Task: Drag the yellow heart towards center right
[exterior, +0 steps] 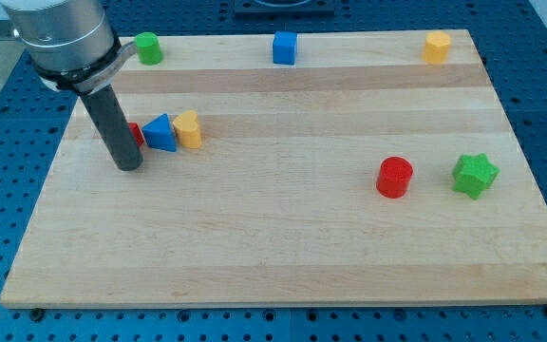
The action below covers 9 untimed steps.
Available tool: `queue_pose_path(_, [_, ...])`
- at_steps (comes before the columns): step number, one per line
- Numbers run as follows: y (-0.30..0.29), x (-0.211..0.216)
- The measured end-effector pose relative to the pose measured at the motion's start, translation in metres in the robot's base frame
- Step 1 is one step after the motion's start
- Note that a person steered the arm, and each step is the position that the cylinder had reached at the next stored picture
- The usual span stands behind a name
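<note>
The yellow heart lies at the view's left, touching the right side of a blue triangle. A small red block sits at the triangle's left, partly hidden by my rod. My tip rests on the board just left of and below this row, close beside the red block.
A green cylinder stands at the top left, a blue cube at top centre, a yellow block at top right. A red cylinder and a green star sit at the right. The wooden board ends in blue pegboard.
</note>
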<state>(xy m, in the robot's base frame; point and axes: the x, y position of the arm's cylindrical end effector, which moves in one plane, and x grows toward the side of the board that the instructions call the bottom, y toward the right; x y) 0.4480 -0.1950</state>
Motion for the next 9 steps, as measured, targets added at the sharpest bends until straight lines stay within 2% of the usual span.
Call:
queue_pose_path(2, [0.028, -0.016])
queue_pose_path(5, [0.029, -0.051])
queue_pose_path(6, [0.046, -0.051])
queue_pose_path(9, [0.148, -0.065])
